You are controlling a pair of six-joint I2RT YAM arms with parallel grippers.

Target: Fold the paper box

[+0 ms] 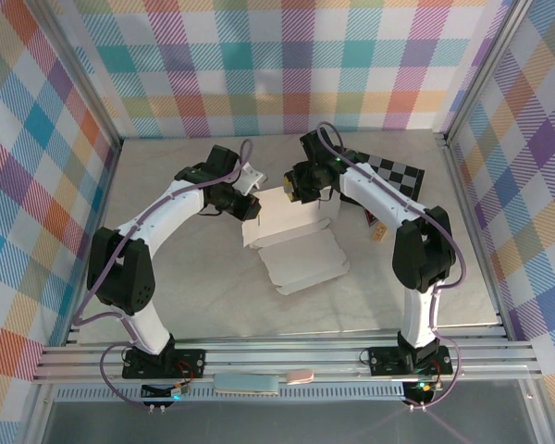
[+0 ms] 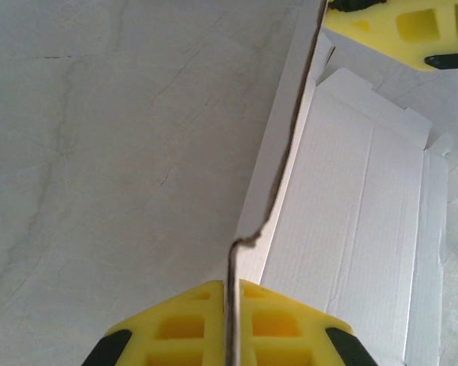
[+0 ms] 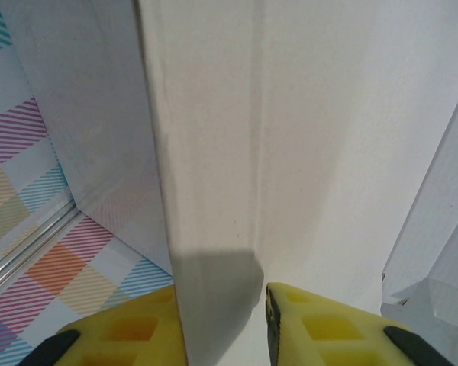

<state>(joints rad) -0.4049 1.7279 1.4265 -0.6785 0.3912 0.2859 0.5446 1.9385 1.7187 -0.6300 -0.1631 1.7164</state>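
The white paper box [image 1: 296, 242] lies partly folded in the middle of the table, its far panels raised. My left gripper [image 1: 251, 200] holds its raised left wall. In the left wrist view that gripper [image 2: 230, 288] is shut on the thin cardboard edge, and the box's ribbed inner panel [image 2: 359, 206] lies flat to the right. My right gripper [image 1: 302, 188] is at the box's far edge. Seen from the right wrist, a raised flap [image 3: 237, 114] stands between the fingers of the right gripper [image 3: 223, 297]. A narrow gap shows between the flap and the right finger [image 3: 320, 320].
A black-and-grey checkerboard [image 1: 397, 171] lies at the back right, under the right arm. A small brownish item [image 1: 377, 228] rests beside that arm. Plaid walls and an aluminium frame [image 1: 277, 353] enclose the table. Bare tabletop [image 2: 99, 152] stretches left of the box.
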